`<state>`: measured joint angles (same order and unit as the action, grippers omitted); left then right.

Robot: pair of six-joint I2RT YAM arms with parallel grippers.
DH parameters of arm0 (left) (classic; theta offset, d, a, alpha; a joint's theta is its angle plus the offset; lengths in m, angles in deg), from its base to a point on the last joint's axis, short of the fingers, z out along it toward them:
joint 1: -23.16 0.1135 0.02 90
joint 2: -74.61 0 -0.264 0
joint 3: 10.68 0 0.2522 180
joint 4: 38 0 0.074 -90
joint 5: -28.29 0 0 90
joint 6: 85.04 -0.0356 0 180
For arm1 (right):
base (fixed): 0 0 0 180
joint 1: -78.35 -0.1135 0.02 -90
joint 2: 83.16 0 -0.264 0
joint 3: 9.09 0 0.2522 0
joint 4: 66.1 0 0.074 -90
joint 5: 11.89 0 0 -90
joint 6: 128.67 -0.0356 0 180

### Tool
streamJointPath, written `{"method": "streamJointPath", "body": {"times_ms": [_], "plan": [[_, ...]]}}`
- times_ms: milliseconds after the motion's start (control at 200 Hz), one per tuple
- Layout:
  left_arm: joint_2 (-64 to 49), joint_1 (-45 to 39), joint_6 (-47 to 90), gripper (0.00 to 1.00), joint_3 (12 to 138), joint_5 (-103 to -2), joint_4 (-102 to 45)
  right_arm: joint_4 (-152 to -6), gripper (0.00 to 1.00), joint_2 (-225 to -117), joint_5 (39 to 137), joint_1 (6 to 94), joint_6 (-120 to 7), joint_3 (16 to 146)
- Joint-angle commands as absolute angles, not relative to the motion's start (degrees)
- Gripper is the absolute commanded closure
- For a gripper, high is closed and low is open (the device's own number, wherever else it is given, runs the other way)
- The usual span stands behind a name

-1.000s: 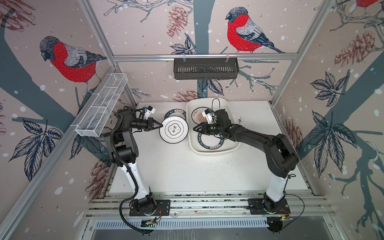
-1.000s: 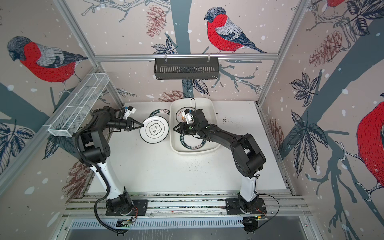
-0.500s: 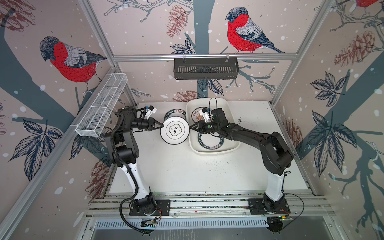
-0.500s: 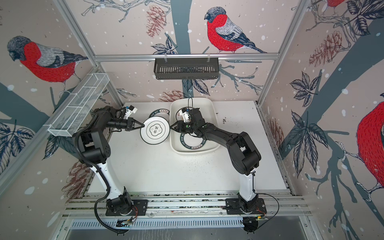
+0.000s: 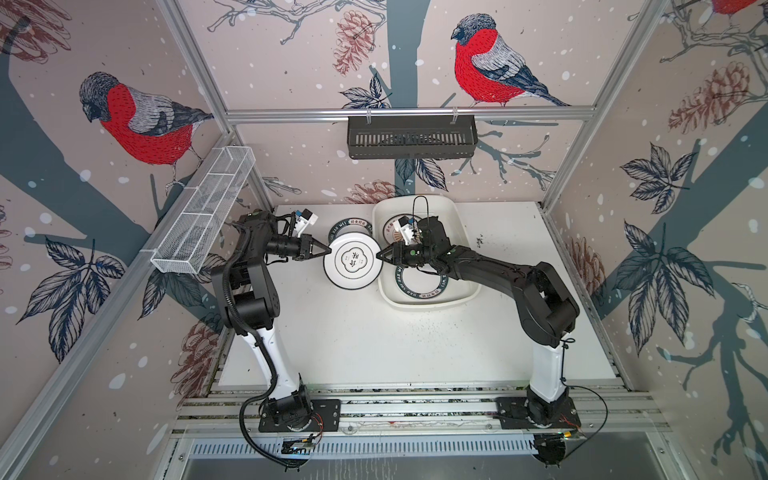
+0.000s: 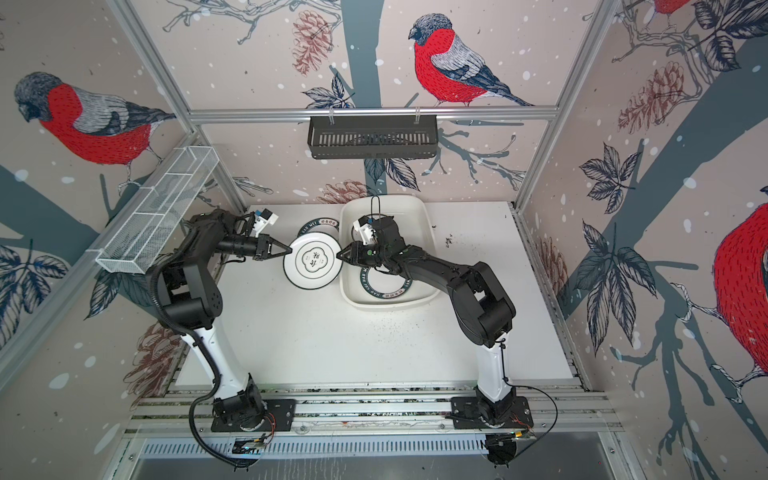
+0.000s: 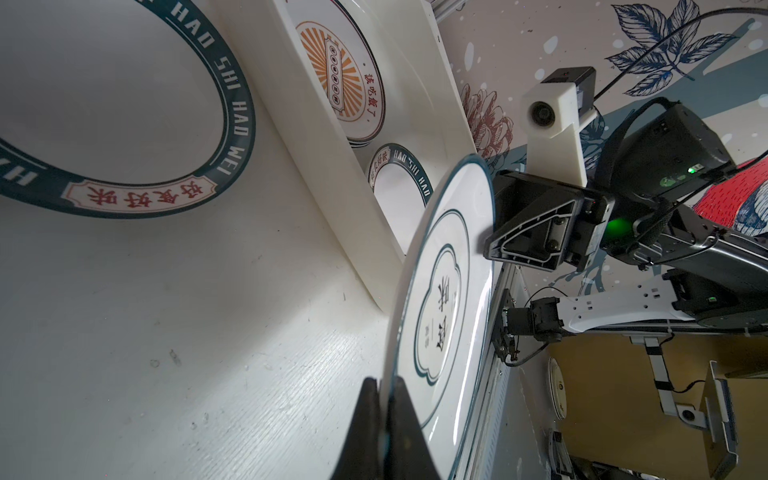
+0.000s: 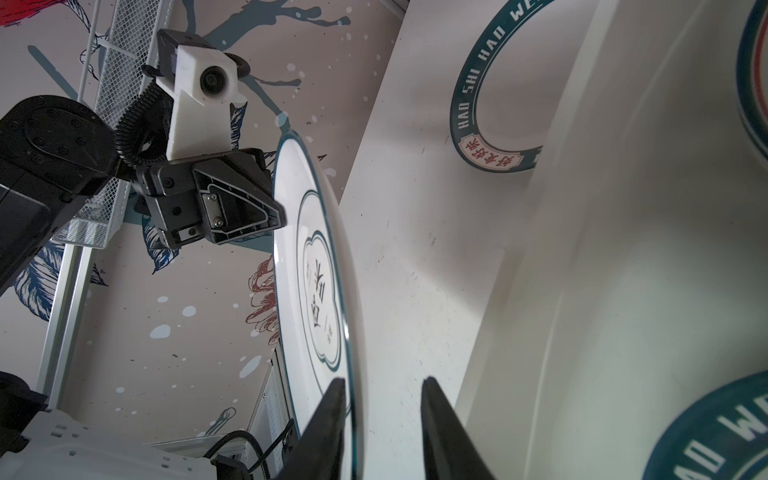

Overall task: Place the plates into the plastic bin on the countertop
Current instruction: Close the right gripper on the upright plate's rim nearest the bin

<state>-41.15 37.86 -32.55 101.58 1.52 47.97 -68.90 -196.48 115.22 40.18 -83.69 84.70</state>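
Observation:
My left gripper [image 5: 328,250] [image 7: 384,380] is shut on the left rim of a white plate [image 5: 352,261] [image 6: 312,261] [image 7: 449,291] with a black quatrefoil emblem, held tilted above the countertop [image 5: 374,345]. My right gripper [image 5: 379,255] [image 8: 382,380] is open and straddles the plate's opposite rim, one finger against the top face and the other apart below. Beside it, the plastic bin [image 5: 432,305] [image 7: 332,145] holds a teal-rimmed plate [image 5: 419,286] and an orange sunburst plate [image 7: 332,79]. Another teal-rimmed plate [image 5: 349,226] [image 8: 469,104] lies on the countertop behind.
A black slotted basket [image 5: 411,141] hangs on the back rail. On the left wall a white wire-mesh tray [image 5: 203,216] juts out above my left arm. The bin's near wall [image 8: 582,249] stands close to my right gripper.
My right gripper has come left out of the bin to the held plate's right rim, and its jaws have narrowed. The left gripper has moved the plate slightly right.

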Motion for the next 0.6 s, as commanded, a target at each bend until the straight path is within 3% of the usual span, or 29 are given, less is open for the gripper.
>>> {"method": "streamJointPath", "body": {"times_ms": [0,135,480,595], "plan": [[-40.2,37.3,-33.5,1.00,102.0,3.5,49.5,-67.5,0.75,-196.8,116.1,40.0,-84.1,85.4],[-39.9,36.6,-33.4,1.00,102.1,3.5,49.5,-67.2,0.78,-196.7,116.3,40.0,-84.2,85.3],[-39.1,35.7,-33.0,1.00,102.1,3.3,49.1,-65.8,0.97,-196.3,117.2,40.2,-84.9,84.2],[-39.0,35.7,-32.3,0.81,102.0,3.6,48.6,-65.3,0.97,-196.3,117.7,40.3,-85.3,84.3]]}}
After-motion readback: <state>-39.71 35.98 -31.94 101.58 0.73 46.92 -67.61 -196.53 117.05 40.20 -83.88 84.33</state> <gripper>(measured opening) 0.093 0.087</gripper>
